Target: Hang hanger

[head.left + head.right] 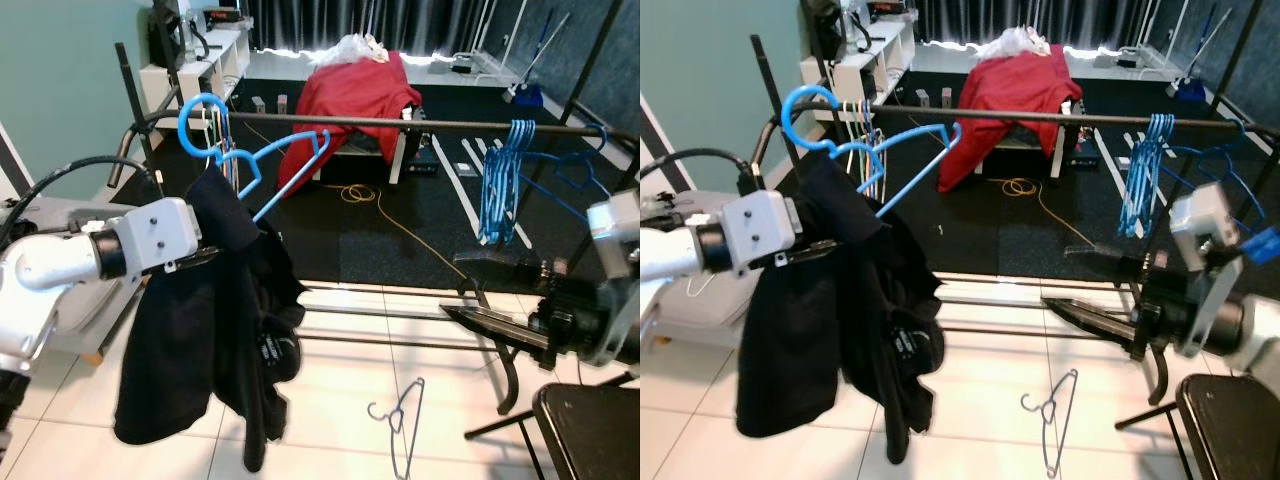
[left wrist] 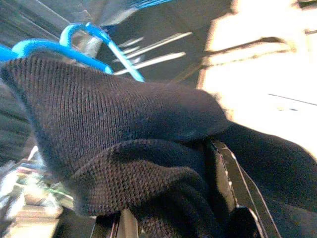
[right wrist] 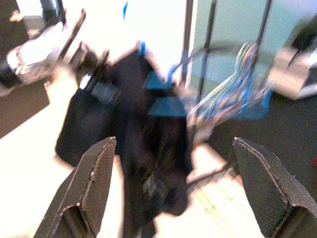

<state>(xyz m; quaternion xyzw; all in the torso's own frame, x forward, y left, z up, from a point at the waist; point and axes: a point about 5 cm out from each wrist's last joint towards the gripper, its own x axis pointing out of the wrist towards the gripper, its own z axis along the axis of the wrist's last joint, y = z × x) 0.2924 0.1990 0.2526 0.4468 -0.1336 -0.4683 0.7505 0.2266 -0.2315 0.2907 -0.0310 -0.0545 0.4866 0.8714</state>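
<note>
grey wire hanger (image 1: 403, 428) lay on tiles, nearer than the rail (image 1: 420, 124). left gripper (image 1: 205, 255) below rail's left end, fingers clamped on black garment (image 1: 215, 330) w/ blue hanger (image 1: 262, 165), hook in front of the rail. right gripper (image 1: 470, 285) under rail's right part, fingers (image 3: 89, 186) spread wide, holding nothing. blue hangers (image 1: 505, 180) hung on rail; red cloth (image 1: 350, 100) beyond it.

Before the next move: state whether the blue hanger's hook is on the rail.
No: the blue hanger hook is in front of the rail end, while the left gripper holds the dark garment.

Hanger (image 1: 262, 165): I see it blue, tilted, hook (image 1: 197, 117) in front of the rail's (image 1: 400, 124) left end.
Garment (image 1: 215, 330): black, draped on it, hanging crumpled.
</note>
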